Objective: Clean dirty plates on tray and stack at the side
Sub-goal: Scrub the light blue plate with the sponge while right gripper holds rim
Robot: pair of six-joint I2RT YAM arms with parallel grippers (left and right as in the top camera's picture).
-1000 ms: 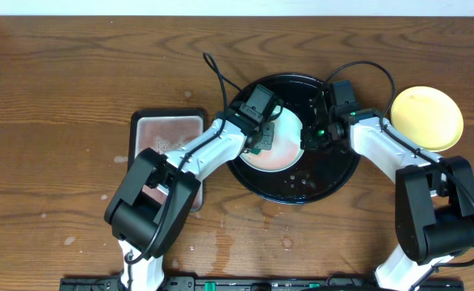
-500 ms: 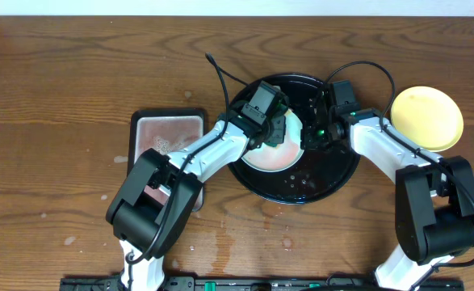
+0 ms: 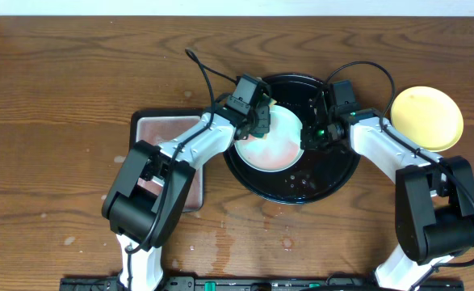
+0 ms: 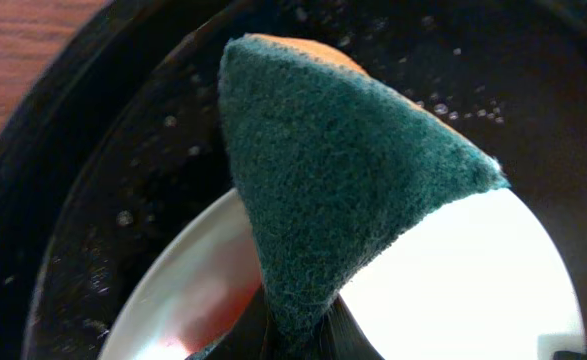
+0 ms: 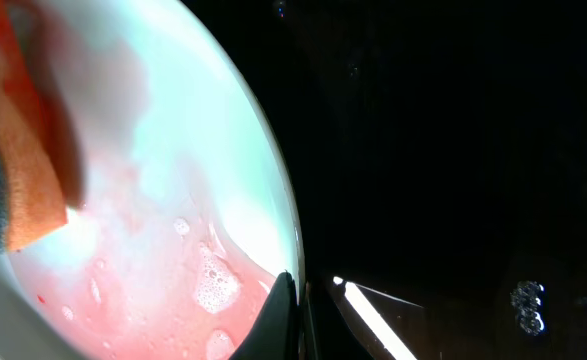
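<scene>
On tray [image 3: 330,175]: left gripper [image 3: 259,123] clamped on sponge [image 4: 343,190] over plate [image 3: 275,149]; right gripper [image 3: 307,139] pinching plate rim.

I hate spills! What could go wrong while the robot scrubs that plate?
The pink soapy puddle on the white plate might slosh over the edge if the sponge pushes hard. Also, the right gripper pinches only the plate's rim, and the black tray looks wet, so the plate could slip loose.

Wooden table [image 3: 59,97] — small rectangular tray [image 3: 165,129], yellow round dish.
</scene>
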